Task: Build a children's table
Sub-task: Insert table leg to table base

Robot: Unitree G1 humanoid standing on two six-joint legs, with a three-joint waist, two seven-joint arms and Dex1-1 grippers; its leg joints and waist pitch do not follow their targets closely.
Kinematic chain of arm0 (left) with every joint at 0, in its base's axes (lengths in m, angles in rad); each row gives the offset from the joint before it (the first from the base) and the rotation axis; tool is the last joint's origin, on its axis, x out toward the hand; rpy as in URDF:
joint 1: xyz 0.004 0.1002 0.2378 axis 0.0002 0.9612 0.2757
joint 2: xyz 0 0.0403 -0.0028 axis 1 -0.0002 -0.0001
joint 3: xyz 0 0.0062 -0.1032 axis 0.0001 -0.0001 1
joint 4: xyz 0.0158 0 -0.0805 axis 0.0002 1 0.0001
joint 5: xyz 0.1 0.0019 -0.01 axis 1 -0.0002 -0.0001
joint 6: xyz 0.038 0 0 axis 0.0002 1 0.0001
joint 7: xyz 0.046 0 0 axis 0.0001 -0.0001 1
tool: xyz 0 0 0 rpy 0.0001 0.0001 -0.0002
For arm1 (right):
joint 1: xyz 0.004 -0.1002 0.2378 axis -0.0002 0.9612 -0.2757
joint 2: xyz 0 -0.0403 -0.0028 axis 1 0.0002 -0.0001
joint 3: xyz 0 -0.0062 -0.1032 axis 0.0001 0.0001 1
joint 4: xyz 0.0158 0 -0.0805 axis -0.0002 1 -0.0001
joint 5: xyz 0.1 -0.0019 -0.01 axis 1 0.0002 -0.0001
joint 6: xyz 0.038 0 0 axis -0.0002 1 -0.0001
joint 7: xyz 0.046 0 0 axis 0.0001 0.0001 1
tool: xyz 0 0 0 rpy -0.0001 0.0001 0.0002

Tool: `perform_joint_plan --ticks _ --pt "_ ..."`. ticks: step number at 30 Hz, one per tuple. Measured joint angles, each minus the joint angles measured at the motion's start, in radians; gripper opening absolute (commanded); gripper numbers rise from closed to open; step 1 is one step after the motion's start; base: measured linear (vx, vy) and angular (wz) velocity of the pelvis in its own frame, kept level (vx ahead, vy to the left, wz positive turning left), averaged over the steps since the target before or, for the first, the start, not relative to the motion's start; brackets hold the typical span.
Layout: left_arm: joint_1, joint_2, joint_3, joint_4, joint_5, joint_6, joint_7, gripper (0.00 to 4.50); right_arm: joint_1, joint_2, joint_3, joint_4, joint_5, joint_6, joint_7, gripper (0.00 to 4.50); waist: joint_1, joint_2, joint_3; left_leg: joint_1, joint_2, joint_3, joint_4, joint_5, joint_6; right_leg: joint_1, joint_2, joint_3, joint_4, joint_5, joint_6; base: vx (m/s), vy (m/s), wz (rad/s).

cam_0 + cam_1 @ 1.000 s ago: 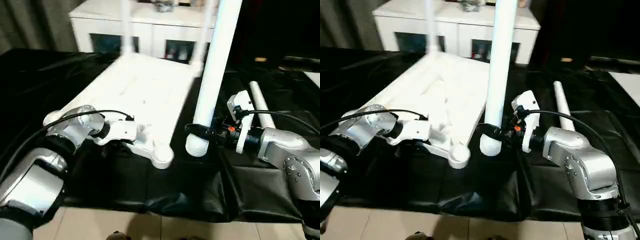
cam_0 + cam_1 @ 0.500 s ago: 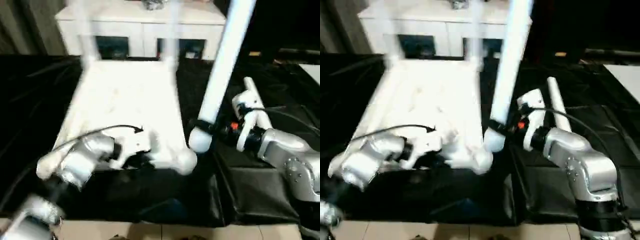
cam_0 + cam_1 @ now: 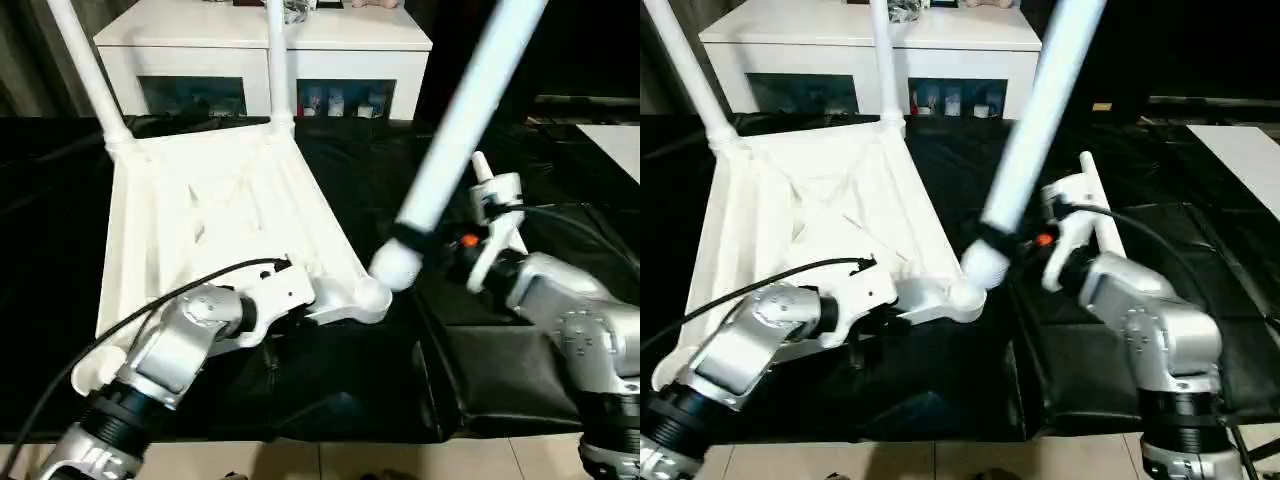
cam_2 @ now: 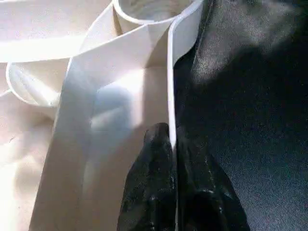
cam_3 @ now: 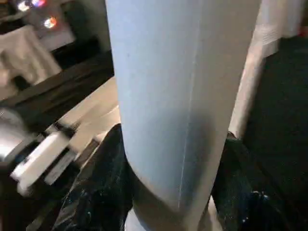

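Clearly, in the left eye view the table top (image 3: 210,215) lay underside up on the black cloth (image 3: 350,400), with two legs (image 3: 88,75) already standing in its far corners. The left gripper (image 3: 292,312) was clamped on the near rim, just beside the empty corner socket (image 3: 368,300). The right gripper (image 3: 418,243) held a third leg (image 3: 465,125) near its threaded end, tilted, with that end touching or almost touching the socket.

In the right eye view the tilt read the same, and a fourth leg (image 3: 1102,215) lay on the cloth beyond the right gripper.

In the left wrist view the fingertips (image 4: 159,144) were pinched shut on the thin rim wall, the round socket (image 4: 154,9) lying just ahead of them.

In the right wrist view the fingers (image 5: 103,183) wrapped both sides of the leg; whether the threads had caught could not be told.

To do this step well, the leg likely needed bringing upright over the socket before any turning, since a slanted start risks cross-threading. The left grip should hold the top steady against the twist, and light downward pressure should suffice.
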Motion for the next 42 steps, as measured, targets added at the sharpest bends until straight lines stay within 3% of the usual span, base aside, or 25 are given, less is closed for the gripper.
perform_joint_plan --ticks 6,11,17,25,32,42 --pt "-0.013 -0.009 0.001 0.026 -0.005 -0.011 0.003 0.00 -0.068 0.001 0.052 0.161 -0.078 -0.093 0.047 1.85 0.003 -0.001 0.000 -0.002 0.000 0.001 0.001 0.000 0.000 -0.001 -0.001 0.001 -0.001 0.000 -0.001 0.000 0.000 0.00" --pt "-0.020 -0.012 0.003 0.035 -0.004 -0.017 0.007 0.00 -0.113 0.012 0.064 0.284 -0.104 -0.155 0.059 1.85 0.002 -0.005 0.002 -0.003 0.000 0.001 0.001 0.000 0.000 -0.001 -0.001 0.000 -0.001 0.001 0.000 0.000 0.000 0.00" --pt "-0.037 -0.017 0.002 0.059 -0.003 -0.019 0.014 0.00 -0.130 0.009 0.107 0.353 -0.124 -0.181 0.125 1.85 0.003 -0.010 0.004 -0.003 0.000 0.001 0.001 0.000 0.001 -0.001 -0.001 0.000 -0.001 0.000 0.000 0.000 0.000 0.00" --pt "-0.045 -0.018 0.002 0.083 -0.003 -0.040 0.016 0.00 -0.169 0.034 0.106 0.461 -0.154 -0.263 0.134 1.85 0.002 -0.012 0.003 -0.003 0.000 0.001 0.001 0.000 0.001 -0.002 -0.001 0.000 -0.001 0.000 0.000 0.000 0.000 0.00" --pt "-0.045 0.001 0.001 0.100 0.003 -0.088 0.014 0.00 -0.205 0.082 0.067 0.599 -0.152 -0.331 0.120 1.84 -0.001 -0.012 0.003 -0.003 0.000 0.001 0.001 0.000 0.001 -0.002 -0.002 -0.002 -0.002 0.000 0.000 0.000 0.000 0.00" --pt "-0.059 0.017 -0.011 0.130 0.009 -0.132 0.003 0.00 -0.207 0.087 0.067 0.634 -0.155 -0.372 0.144 1.84 0.001 -0.016 0.003 -0.003 0.001 0.000 0.001 0.000 0.001 -0.001 -0.002 -0.003 -0.003 0.000 0.000 0.000 0.000 0.00"
